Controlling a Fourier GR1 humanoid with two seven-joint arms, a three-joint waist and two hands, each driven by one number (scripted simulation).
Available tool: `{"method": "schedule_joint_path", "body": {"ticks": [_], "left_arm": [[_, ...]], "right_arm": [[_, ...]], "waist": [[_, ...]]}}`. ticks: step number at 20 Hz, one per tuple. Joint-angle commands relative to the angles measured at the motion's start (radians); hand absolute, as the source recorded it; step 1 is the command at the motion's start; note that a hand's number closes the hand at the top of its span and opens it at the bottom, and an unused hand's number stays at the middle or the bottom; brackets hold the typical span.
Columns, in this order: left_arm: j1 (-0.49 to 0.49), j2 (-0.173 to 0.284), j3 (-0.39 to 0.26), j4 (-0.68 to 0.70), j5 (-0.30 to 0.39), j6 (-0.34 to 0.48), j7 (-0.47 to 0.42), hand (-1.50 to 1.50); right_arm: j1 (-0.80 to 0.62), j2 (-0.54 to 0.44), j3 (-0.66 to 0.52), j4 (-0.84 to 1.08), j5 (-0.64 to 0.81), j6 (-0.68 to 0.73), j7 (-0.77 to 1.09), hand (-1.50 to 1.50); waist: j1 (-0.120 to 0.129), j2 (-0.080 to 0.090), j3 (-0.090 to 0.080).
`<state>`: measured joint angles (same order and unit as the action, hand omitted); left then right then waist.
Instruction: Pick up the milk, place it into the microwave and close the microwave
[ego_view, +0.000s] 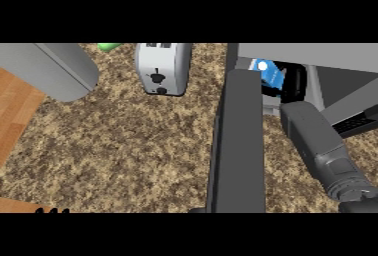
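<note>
Speckled brown counter (133, 145) below. Blue milk (267, 74) at upper right, inside microwave (310, 57), wrapped by curled right hand (294, 82) fingers. Best set down upright, deep inside, clear of open door (238, 145). Left hand (52, 210) fingertips at lower left edge; openness impossible to tell.

This is a kitchen. A speckled brown stone-patterned bench (125, 145) carries a silver toaster (163, 67) with a dial on its end, and beside it stands a microwave (317, 57) with its dark door (240, 145) swung open.
</note>
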<state>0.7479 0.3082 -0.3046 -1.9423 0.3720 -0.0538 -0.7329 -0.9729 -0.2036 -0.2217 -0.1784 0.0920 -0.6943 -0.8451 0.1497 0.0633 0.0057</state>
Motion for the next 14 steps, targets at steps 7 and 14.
{"method": "schedule_joint_path", "body": {"ticks": [7, 14], "left_arm": [[-0.041, 0.000, -0.002, 0.032, 0.004, -0.015, 0.010, -1.50], [-0.076, 0.007, 0.010, 0.034, -0.012, -0.011, 0.015, -1.50]], "right_arm": [[-0.027, -0.020, -0.023, 0.013, 0.014, -0.158, -0.016, 1.50], [0.068, -0.094, 0.107, 0.176, 0.169, -0.472, 0.323, -1.50]], "waist": [[0.011, 0.010, 0.001], [0.042, 0.032, -0.011]]}}
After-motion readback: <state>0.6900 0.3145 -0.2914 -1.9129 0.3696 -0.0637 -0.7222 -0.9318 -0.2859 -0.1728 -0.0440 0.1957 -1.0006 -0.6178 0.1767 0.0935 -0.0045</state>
